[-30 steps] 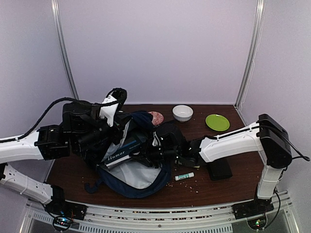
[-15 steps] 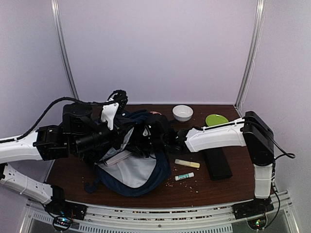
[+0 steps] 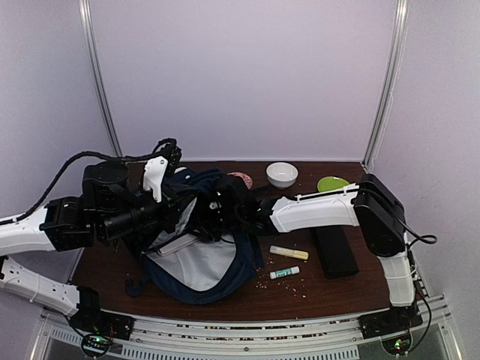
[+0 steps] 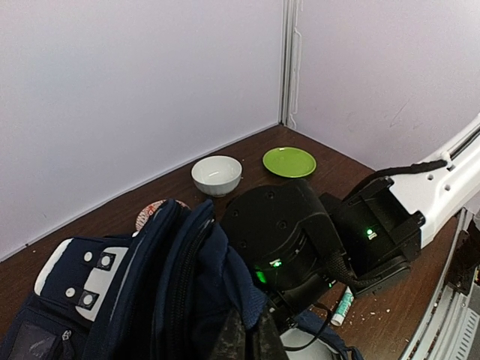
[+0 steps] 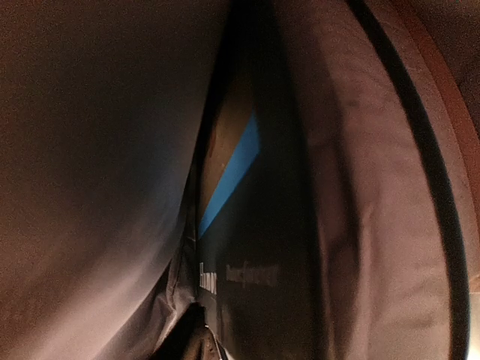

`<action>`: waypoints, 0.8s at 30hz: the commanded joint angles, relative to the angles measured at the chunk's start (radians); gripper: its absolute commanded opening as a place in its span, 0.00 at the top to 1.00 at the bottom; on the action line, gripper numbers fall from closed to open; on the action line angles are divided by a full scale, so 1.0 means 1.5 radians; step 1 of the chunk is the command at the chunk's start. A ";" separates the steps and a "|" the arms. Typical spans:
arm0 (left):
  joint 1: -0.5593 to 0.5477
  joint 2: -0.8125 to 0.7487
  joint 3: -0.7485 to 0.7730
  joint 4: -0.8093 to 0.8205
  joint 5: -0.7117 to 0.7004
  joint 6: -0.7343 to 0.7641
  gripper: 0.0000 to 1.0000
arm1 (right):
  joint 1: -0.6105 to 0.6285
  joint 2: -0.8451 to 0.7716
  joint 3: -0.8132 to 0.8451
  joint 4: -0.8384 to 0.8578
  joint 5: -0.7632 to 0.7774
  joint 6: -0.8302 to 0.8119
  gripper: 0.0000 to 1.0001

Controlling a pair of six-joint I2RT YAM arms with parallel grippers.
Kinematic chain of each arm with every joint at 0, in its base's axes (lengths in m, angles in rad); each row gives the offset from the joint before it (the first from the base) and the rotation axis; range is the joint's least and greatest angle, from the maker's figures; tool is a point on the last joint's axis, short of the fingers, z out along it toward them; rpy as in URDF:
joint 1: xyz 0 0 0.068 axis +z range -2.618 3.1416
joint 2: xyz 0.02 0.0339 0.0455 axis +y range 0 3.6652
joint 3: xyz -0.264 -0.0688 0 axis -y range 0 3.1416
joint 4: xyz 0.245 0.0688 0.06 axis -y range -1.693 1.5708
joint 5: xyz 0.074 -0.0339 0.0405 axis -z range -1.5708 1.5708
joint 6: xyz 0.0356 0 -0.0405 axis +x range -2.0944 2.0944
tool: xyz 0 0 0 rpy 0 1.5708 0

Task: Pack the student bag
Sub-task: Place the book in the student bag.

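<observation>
The navy student bag point(image 3: 217, 266) lies open in the middle of the table, its grey lining showing. My left gripper point(image 3: 178, 205) is shut on the bag's upper rim and holds it up; the left wrist view shows the fingers point(image 4: 238, 339) pinching the navy fabric point(image 4: 187, 277). My right gripper point(image 3: 217, 211) reaches into the opening from the right, its fingertips hidden by the fabric. In the right wrist view, a dark book with a blue stripe and white lettering point(image 5: 240, 255) runs up from my right gripper point(image 5: 201, 346) between the lining walls.
A flat black case point(image 3: 335, 251), a yellow stick point(image 3: 289, 253) and a white-green glue stick point(image 3: 284, 272) lie right of the bag among crumbs. A white bowl point(image 3: 282, 174), a green plate point(image 3: 332, 182) and a pink round item point(image 3: 241, 178) sit at the back.
My right arm has pushed left, carrying the book from the bag's mouth deep inside, where the top view no longer shows it. The yellow stick and black case are uncovered. My left arm shifted slightly left.
</observation>
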 commanded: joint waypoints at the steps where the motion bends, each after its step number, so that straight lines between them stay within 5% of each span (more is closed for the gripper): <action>1: -0.021 -0.035 0.008 0.117 -0.063 0.002 1.00 | -0.021 -0.003 0.012 0.008 -0.016 -0.029 0.56; 10: -0.015 -0.004 0.030 0.150 -0.248 0.097 1.00 | 0.004 -0.137 -0.075 0.012 -0.034 -0.070 0.43; 24: 0.035 0.070 0.091 0.127 -0.260 0.099 1.00 | 0.048 -0.338 -0.280 0.035 -0.080 -0.096 0.40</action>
